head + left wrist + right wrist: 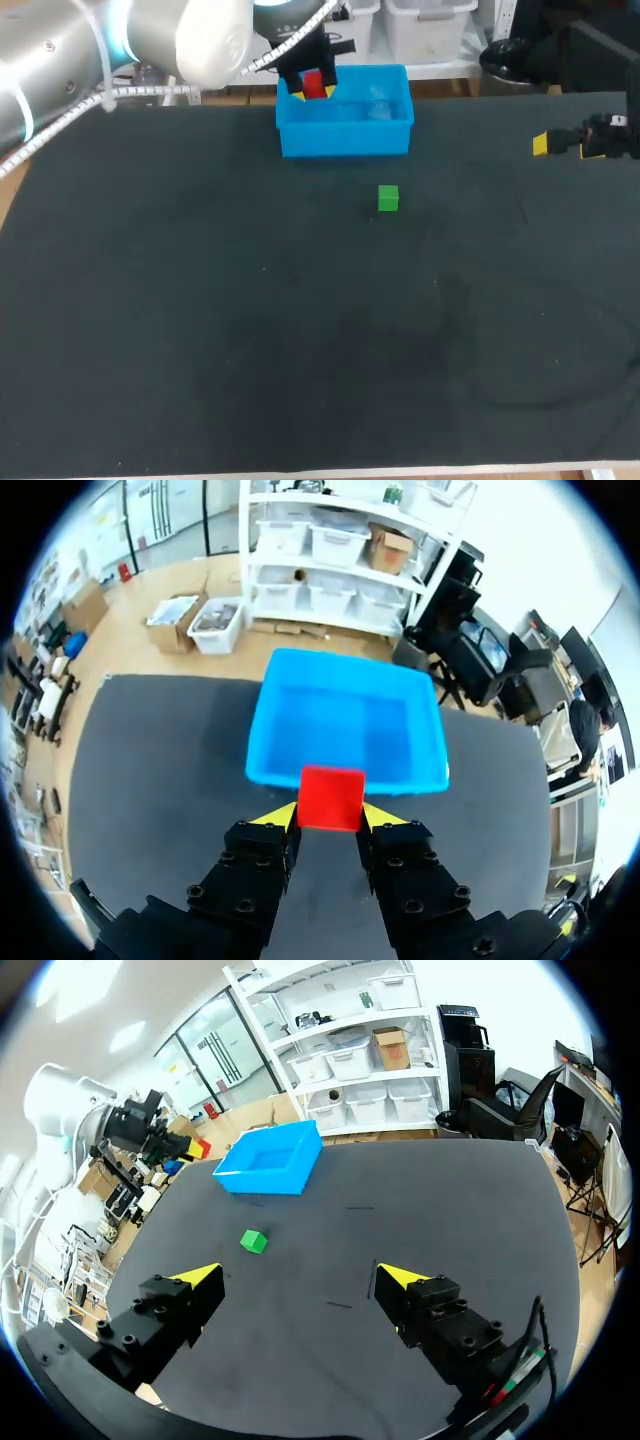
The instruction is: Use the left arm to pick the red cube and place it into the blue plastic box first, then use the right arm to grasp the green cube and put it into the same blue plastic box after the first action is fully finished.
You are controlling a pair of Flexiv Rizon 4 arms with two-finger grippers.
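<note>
Blue plastic box [345, 138]: stands open side up at the far edge of the table [200, 330].
Left claw [330, 817]: I see it pinching the red cube [331, 796] from two sides, a yellow tip against each flank.
Red cube: held over the box, close to its rim.
Green cube [388, 198]: rests on the table near the box, on its near side, not touching it.
Right claw [305, 1282]: fingers spread wide; it hangs well apart from the box, off to the box's right.
</note>
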